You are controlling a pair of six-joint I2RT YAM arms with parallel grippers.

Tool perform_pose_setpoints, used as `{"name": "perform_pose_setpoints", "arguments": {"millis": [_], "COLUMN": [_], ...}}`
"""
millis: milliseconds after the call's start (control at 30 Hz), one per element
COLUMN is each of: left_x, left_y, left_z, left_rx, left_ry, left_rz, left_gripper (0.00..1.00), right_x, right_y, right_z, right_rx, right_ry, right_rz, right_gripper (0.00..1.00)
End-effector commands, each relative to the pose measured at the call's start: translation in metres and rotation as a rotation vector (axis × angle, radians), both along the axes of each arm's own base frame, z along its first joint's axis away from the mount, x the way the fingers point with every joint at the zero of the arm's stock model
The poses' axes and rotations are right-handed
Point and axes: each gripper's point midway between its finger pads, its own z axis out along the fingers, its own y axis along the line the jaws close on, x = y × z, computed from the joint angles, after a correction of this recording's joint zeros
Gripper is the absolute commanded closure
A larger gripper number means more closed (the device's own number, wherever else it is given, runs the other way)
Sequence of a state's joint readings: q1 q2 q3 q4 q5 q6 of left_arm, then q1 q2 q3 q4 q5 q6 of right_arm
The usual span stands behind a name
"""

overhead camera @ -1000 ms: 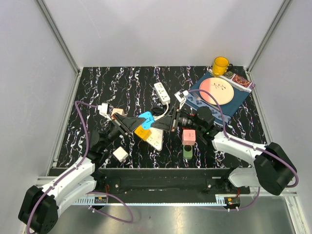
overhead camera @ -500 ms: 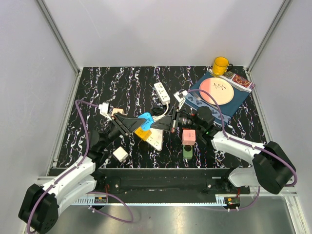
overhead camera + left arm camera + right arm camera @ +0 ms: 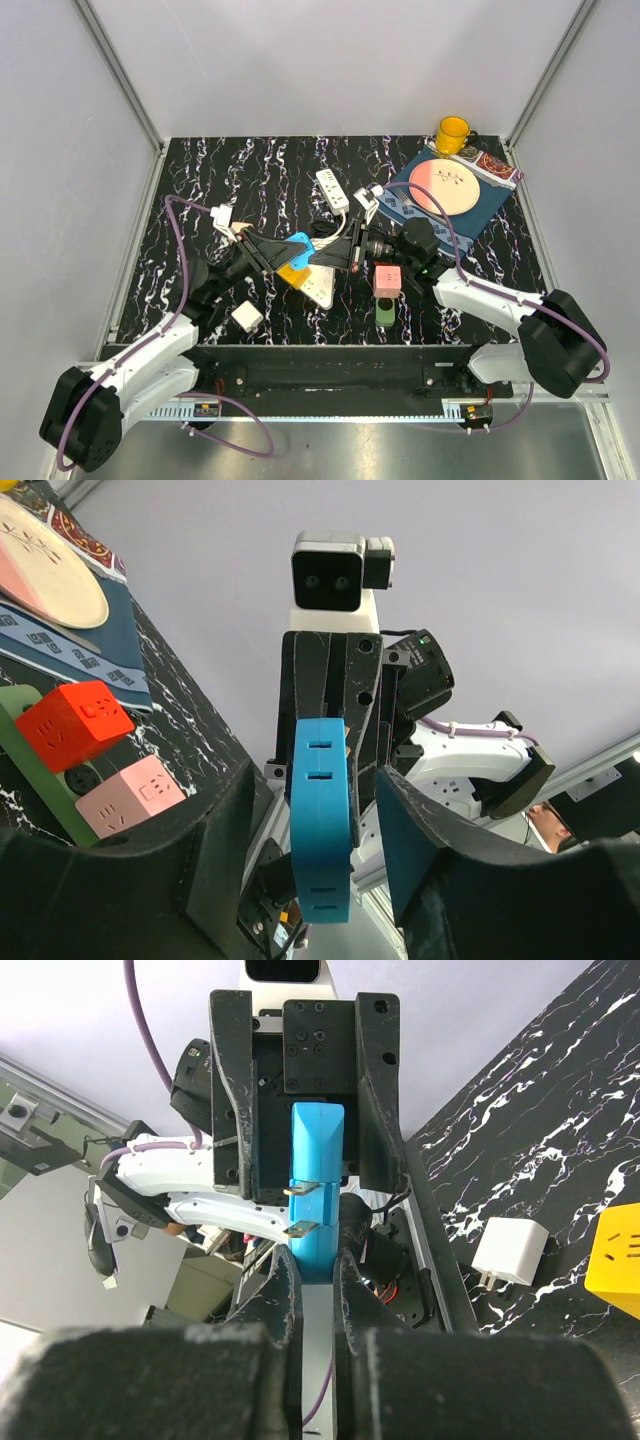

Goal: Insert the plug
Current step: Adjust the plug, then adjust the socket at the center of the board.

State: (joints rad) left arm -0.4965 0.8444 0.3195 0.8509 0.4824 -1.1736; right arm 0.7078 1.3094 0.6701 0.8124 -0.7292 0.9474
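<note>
Roughly over the middle of the black marbled table (image 3: 250, 170), the 2 arms stood tip to tip; the right gripper (image 3: 318, 1265) was clamped on the near end of the blue plug (image 3: 318, 1160), holding it off the table, and 2 metal prongs (image 3: 302, 1189) stuck out of one side. The left gripper (image 3: 318, 780) was spread apart around the plug's other end, with a gap showing on each side in the left wrist view; that view showed paired slots on the plug's face. Just beneath, an orange cube (image 3: 291, 270) lay against a white power strip (image 3: 320, 290); a second white strip (image 3: 332, 190) lay farther back; a white cube charger (image 3: 246, 317) sat near the left arm; a pink cube (image 3: 387, 279) sat on a green strip (image 3: 385, 312) beside the right arm; a yellow mug (image 3: 452, 133) stood in the far right corner.
</note>
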Motion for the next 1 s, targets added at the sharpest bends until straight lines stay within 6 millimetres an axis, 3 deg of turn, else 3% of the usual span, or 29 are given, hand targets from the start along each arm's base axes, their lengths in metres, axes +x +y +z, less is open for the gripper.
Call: {"name": "perform_pose_setpoints", "arguments": {"millis": [0,600,733,967], "left_x": [-0.007,-0.010,-0.009,-0.009], "left_y": [-0.004,-0.007,-0.007,-0.005], "left_z": [0.026,0.025,0.025,0.024], "left_rx": [-0.015,-0.010,-0.009,-0.002], "left_ry": [-0.100,-0.095,-0.093,-0.094], "left_rz": [-0.041,-0.062,-0.057,-0.043], "left_gripper": [0.47,0.63,0.69,0.93], "right_x": [-0.001,-0.004,-0.005,-0.004], "right_y": [0.003,0.007,0.008,0.008], "right_z": [0.020,0.018,0.016,0.008], "right_rx": [0.029,0.009,-0.007,-0.051], "right_ry": [-0.064,-0.074,-0.083,-0.080], "right_rz": [0.028,0.034,0.036,0.018], "right_gripper": [1.00,1.00,1.00,0.99]}}
